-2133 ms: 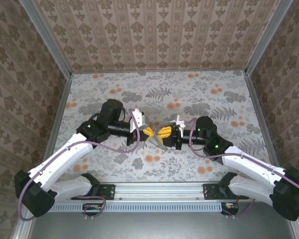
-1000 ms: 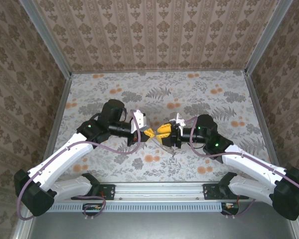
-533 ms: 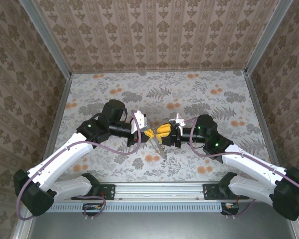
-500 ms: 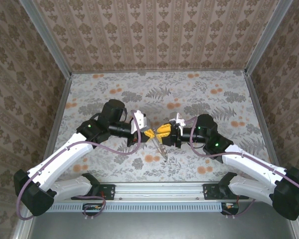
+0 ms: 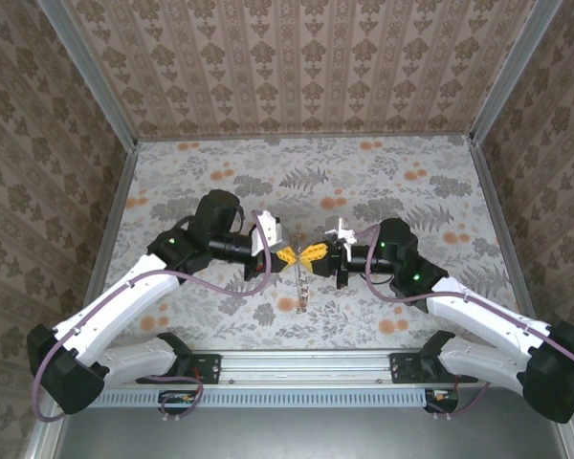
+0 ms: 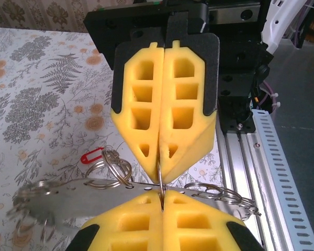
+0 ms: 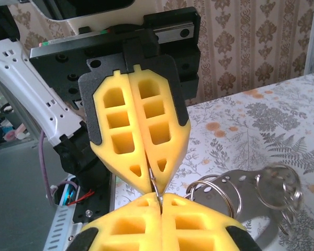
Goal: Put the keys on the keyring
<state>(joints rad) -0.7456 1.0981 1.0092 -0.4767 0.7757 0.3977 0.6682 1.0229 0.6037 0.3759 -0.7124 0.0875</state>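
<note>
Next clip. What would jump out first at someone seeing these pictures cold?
The left gripper and right gripper meet nose to nose above the middle of the table. Their yellow jaws are shut on the same thin keyring. In the left wrist view, a cluster of smaller rings, a blurred metal plate and a red tag sit just beside that pinch.

Patterned worktop [image 5: 383, 172]
Fern and orange-flower print covers it, running beneath the fingers [image 5: 287, 254] and out to the papered walls [image 5: 306, 67] beyond them.
</note>
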